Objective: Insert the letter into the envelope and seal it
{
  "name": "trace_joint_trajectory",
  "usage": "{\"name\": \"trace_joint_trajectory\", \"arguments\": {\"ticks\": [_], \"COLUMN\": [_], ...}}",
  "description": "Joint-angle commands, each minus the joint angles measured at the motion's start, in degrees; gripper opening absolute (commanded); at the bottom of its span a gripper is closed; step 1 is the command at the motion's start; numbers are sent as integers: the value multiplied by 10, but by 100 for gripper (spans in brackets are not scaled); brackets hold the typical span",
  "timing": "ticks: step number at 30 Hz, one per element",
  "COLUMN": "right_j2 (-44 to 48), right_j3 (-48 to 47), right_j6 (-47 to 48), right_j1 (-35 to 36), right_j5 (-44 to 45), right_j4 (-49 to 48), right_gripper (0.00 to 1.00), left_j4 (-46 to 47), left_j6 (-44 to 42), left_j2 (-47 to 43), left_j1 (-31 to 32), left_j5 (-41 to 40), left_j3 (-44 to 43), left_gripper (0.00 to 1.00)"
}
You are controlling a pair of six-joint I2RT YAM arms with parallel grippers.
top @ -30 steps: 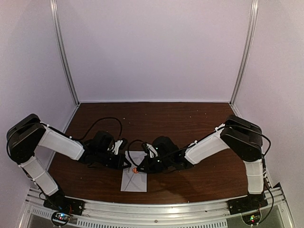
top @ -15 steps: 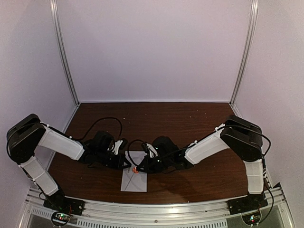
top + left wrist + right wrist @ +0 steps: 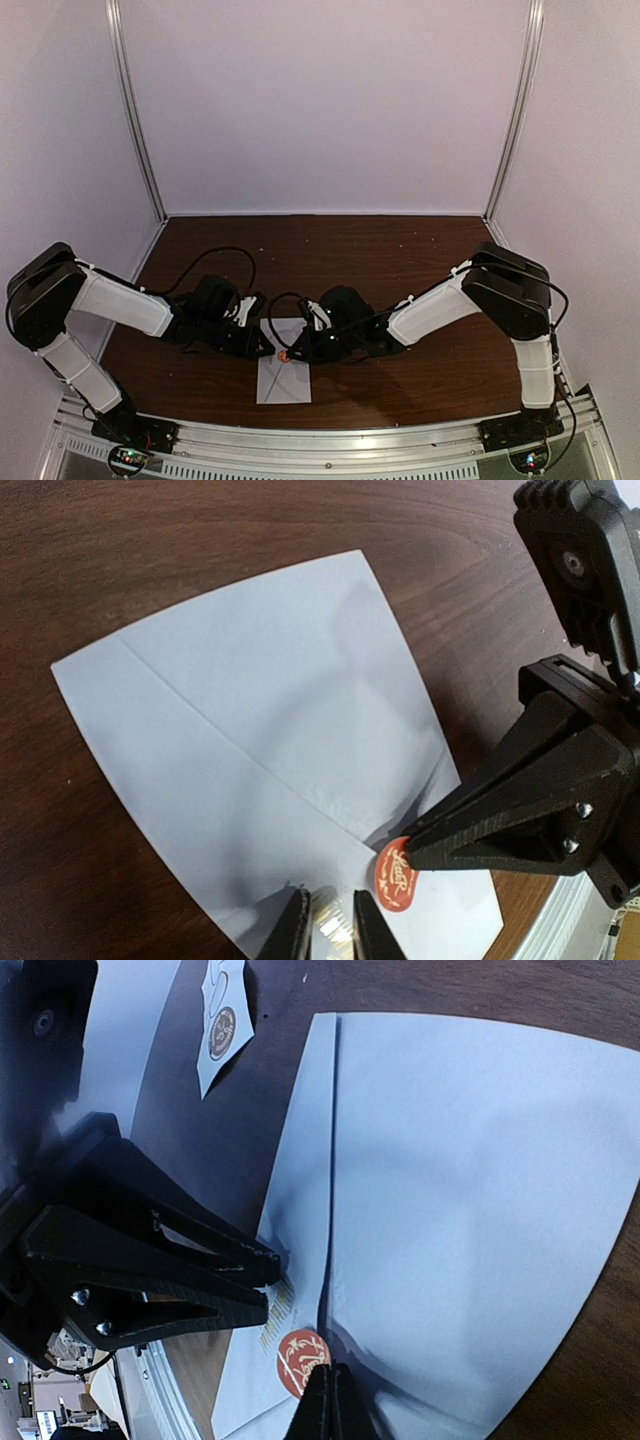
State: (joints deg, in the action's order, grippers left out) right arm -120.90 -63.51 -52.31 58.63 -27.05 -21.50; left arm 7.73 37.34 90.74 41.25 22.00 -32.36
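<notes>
Opened left gripper (image 3: 330, 932) since one second earlier, fingers slightly apart at edge of envelope (image 3: 250, 720) lying flat on table (image 3: 150, 540); held fingers of right gripper (image 3: 327, 1405) pressed together on red sticker (image 3: 393, 877) at flap tip.

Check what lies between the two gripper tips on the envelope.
A round red sticker stuck on the envelope; both wrist views show it clearly.
</notes>
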Motion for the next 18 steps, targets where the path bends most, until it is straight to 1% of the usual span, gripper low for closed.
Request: {"name": "trace_joint_trajectory", "arguments": {"ticks": [1, 5, 12, 18], "right_j2": [-10, -11, -10, -11], "right_j3": [-8, -8, -10, -9], "right_j6": [4, 5, 6, 7], "right_j1": [-4, -4, -4, -3], "right_j5": [18, 18, 17, 18], "right_j4": [13, 16, 19, 19], "right_gripper": [0, 0, 0, 0], "left_j4": [-25, -30, -28, -11], "left_j6": [-5, -4, 3, 9], "left_j2": [-14, -20, -38, -34], "left_j1": [2, 7, 29, 33], "left_j5": [-8, -18, -19, -22], "left_j3": [0, -6, -31, -31], "left_gripper": [18, 17, 8, 4]}}
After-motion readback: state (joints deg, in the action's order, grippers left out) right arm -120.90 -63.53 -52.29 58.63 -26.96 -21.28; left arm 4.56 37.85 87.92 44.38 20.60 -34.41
